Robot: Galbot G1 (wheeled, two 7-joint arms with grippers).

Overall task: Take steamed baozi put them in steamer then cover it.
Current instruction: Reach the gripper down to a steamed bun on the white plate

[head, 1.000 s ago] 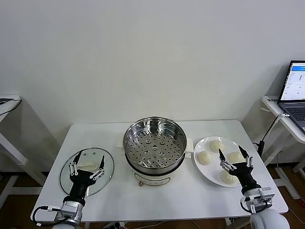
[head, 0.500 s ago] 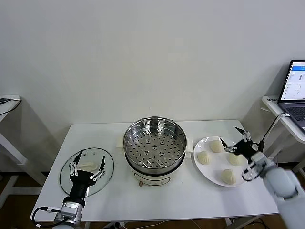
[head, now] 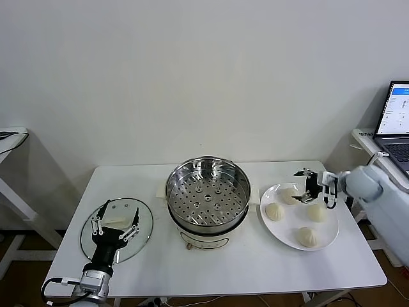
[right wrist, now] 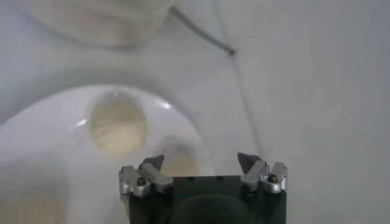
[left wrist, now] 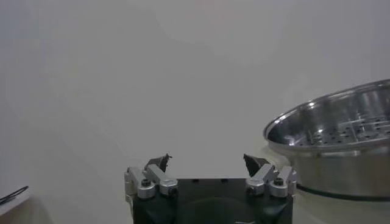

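The steamer (head: pixel 208 192), a shiny steel pot with a perforated tray, stands empty at the table's middle. Four baozi lie on a white plate (head: pixel 289 227) to its right: the far one (head: pixel 288 196), one on the left (head: pixel 273 212), one on the right (head: pixel 316 212) and the near one (head: pixel 307 236). My right gripper (head: pixel 303 187) is open and empty, low over the plate's far part beside the far baozi. In the right wrist view one baozi (right wrist: pixel 119 125) lies ahead of the gripper (right wrist: pixel 201 161). The glass cover (head: pixel 89 233) lies flat at the left. My left gripper (head: pixel 115 220) is open above it.
A laptop (head: pixel 396 121) stands on a side table at the far right, and another side table is at the far left. The steamer (left wrist: pixel 341 137) shows at the side of the left wrist view. A thin cable (right wrist: pixel 201 33) runs over the table past the plate.
My right arm has swung from the near side of the plate down and round to its far side, with the gripper now pointing left over the far baozi. The left arm has not moved.
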